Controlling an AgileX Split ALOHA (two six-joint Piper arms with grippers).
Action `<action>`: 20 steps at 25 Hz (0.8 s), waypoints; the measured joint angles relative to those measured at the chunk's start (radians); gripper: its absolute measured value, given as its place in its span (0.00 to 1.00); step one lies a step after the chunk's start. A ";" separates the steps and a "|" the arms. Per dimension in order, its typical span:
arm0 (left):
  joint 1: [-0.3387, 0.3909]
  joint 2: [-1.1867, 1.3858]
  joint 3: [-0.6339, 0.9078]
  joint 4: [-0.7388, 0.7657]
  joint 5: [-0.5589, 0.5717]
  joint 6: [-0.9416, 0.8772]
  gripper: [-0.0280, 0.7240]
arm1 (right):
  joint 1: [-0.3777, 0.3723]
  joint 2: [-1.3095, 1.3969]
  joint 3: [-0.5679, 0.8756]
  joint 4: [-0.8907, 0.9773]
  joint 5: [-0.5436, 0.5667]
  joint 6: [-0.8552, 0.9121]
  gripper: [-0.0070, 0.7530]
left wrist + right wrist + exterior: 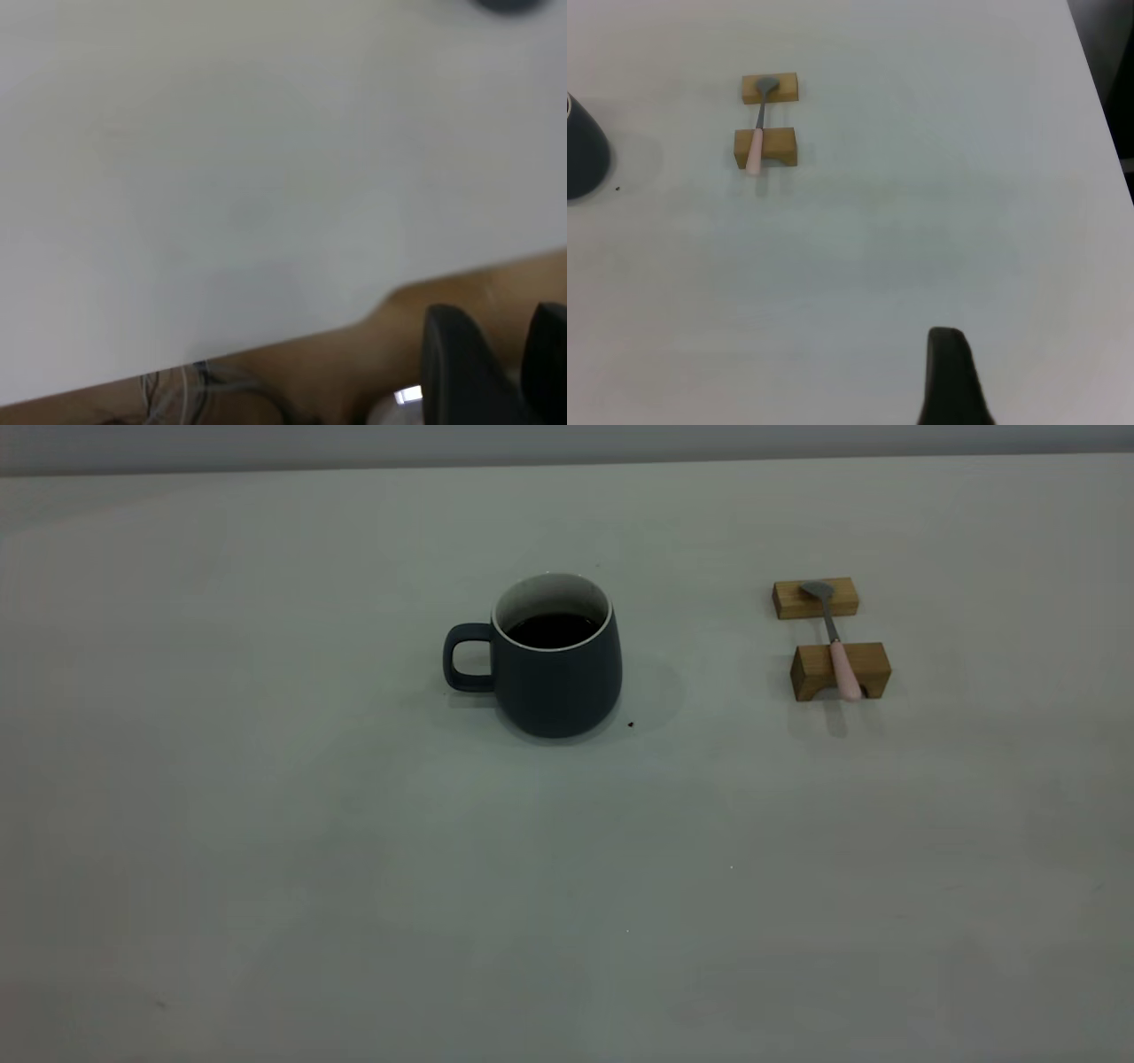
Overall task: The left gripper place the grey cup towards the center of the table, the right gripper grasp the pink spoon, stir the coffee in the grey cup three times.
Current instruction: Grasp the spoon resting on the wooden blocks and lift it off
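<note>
The grey cup (558,673) stands near the middle of the table (266,850), handle pointing left, with dark coffee (553,630) inside. The pink spoon (836,648) lies across two small wooden blocks (840,671) to the cup's right, its bowl on the far block. Neither gripper shows in the exterior view. In the left wrist view my left gripper (498,312) hangs open past the table's edge, holding nothing. Only a dark part of my right gripper (952,372) shows in the right wrist view, above bare table and far from the spoon (757,142) and the cup (580,146).
A tiny dark speck (631,724) lies just right of the cup's base. The far wooden block (815,598) sits behind the near one. The table's edge (292,341) runs close to the left gripper, with brown floor and cables beyond.
</note>
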 joint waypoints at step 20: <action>0.178 -0.430 0.256 -0.023 -0.037 -0.001 0.37 | 0.000 0.000 0.000 0.000 0.000 0.000 0.73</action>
